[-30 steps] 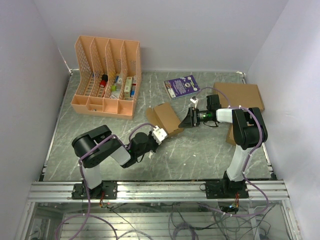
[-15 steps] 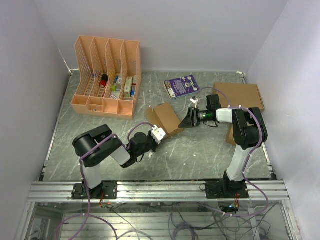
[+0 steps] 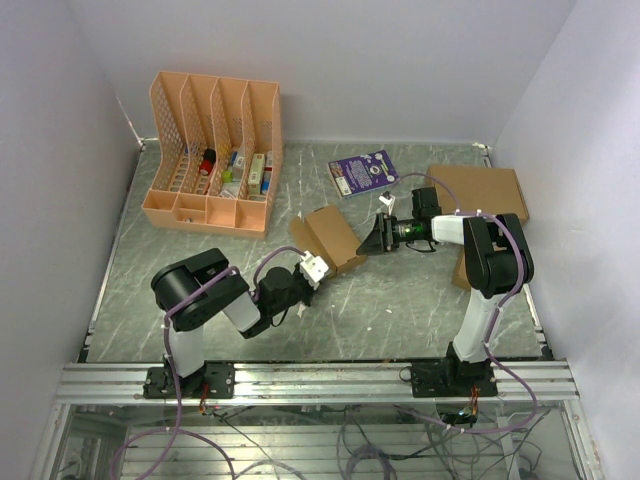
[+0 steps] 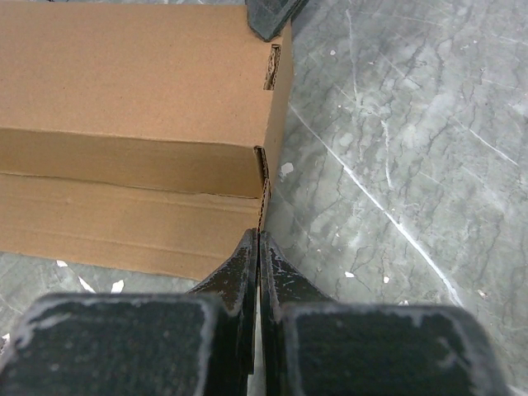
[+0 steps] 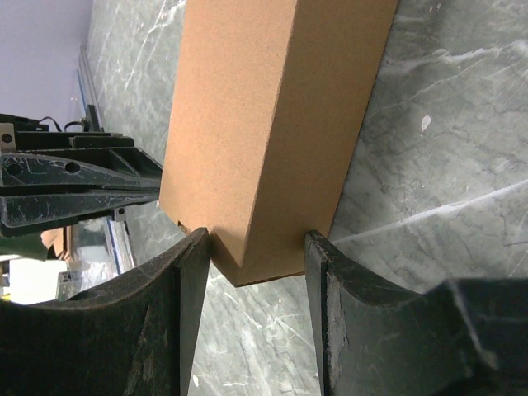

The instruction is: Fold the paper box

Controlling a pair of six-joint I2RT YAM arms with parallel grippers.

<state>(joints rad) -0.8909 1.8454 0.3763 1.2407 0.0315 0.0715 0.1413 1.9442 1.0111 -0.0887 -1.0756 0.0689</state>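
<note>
The paper box (image 3: 332,235) lies on the grey tabletop (image 3: 410,300) near its middle, caught between the two arms. The right arm (image 3: 495,255) reaches in from the right, and its jaws pinch one end corner of the carton, with a pad against each side wall. That grip seems meant to anchor the box so it cannot slide or swivel while a flap is worked. The left arm (image 3: 205,295) comes in from the near left with its jaws pressed together into a single wedge. The tip touches the box's near corner, where a seam and a loose flap edge show. Closed like this, they probably serve as a poker for tucking the flap. Whether a sliver of card is nipped between them cannot be told.
</note>
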